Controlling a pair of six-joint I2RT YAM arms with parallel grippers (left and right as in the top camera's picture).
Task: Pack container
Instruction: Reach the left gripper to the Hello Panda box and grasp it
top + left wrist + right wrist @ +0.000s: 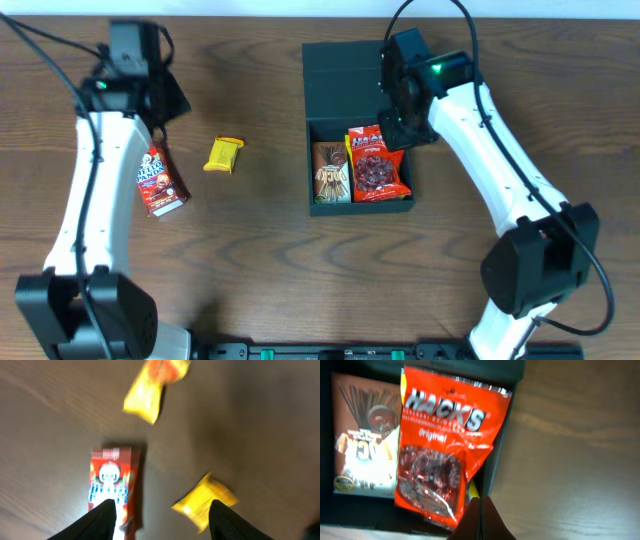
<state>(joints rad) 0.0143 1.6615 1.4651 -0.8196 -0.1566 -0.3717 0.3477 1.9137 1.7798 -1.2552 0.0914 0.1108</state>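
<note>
The container [361, 207] is a dark box in the middle of the table, its flap lid [340, 80] lying open at the back. Inside lie a brown stick-biscuit packet [330, 172] and a red Hacks bag [378, 165]; both show in the right wrist view, the brown packet [365, 445] and the bag [445, 455], with a bit of yellow under the bag. My right gripper [480, 507] is shut and empty, above the container's right wall [502, 440]. My left gripper [162, 520] is open and empty above the table, between a red snack packet [112, 485] and a yellow packet [205, 500].
In the overhead view the red snack packet [160, 182] and yellow packet [223, 155] lie left of the container. A blurred yellow-orange packet [152, 385] shows at the top of the left wrist view. The left arm [95, 170] runs along the left side.
</note>
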